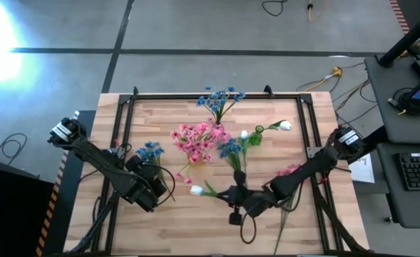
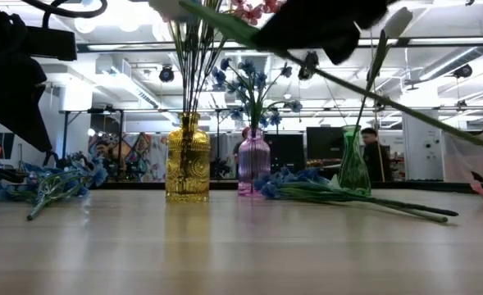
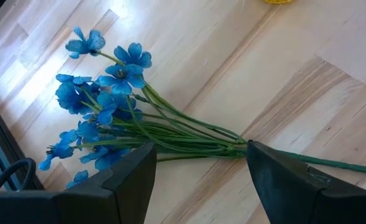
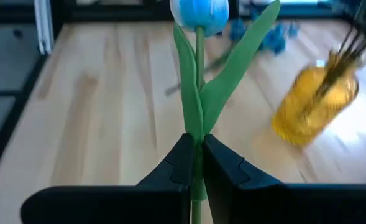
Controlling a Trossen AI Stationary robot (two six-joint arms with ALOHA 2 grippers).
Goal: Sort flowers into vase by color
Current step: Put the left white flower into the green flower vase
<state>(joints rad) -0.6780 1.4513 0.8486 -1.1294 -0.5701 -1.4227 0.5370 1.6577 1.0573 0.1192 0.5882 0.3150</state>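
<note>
Right gripper (image 4: 196, 160) clenched on a white tulip stem (image 4: 197, 93) — left gripper (image 3: 198, 163) spread wide over a blue spray (image 3: 117, 106).

The tulip's bud (image 1: 196, 190) points toward the left arm, held above the wooden table (image 1: 195, 228) near its front edge. The blue spray lies flat on the table's left side, stems between the left fingers, untouched. Pink blossoms (image 1: 199, 140) fill the yellow vase (image 2: 188, 160), blue ones (image 1: 220, 98) the purple vase (image 2: 253, 161) — a green vase (image 2: 354, 162) holds a white bud (image 1: 285, 126). More blue flowers (image 1: 230, 148) lie mid-table.

three vases (image 2: 188, 160), three white tulips (image 1: 286, 126)
</note>
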